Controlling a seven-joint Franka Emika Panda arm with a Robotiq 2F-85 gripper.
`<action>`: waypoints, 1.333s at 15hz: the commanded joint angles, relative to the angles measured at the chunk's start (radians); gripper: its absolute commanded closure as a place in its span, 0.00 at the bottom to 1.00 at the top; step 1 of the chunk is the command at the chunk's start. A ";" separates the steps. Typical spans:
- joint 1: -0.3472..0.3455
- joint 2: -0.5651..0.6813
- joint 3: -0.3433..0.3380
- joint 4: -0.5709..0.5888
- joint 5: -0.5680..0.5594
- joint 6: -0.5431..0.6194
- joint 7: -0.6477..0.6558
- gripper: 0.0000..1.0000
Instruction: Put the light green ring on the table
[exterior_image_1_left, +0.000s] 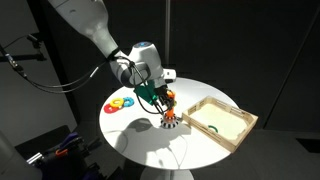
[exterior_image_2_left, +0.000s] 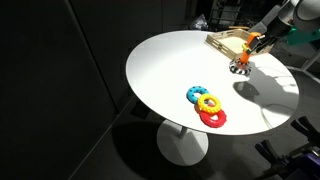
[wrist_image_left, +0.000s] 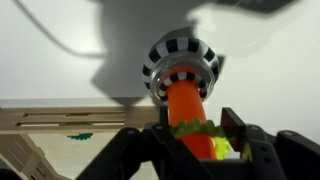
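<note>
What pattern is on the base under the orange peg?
Black and white stripes around the base, clearest in the wrist view.

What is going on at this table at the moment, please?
The robot arm's gripper hangs over an orange peg standing on the table. In the wrist view the light green ring sits on the peg between the jaws; they have most likely closed on it. The red, yellow and blue rings lie together on the table, a wooden tray nearby.

The table had a smooth white top. The tray was pale wood. The coloured rings seemed to be shiny plastic, but they were small and blurry.
</note>
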 joint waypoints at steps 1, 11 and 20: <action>0.003 -0.114 0.003 -0.059 0.024 -0.009 -0.030 0.70; -0.040 -0.251 0.117 -0.086 0.171 -0.014 -0.121 0.70; -0.042 -0.262 0.114 -0.068 0.311 -0.230 -0.239 0.00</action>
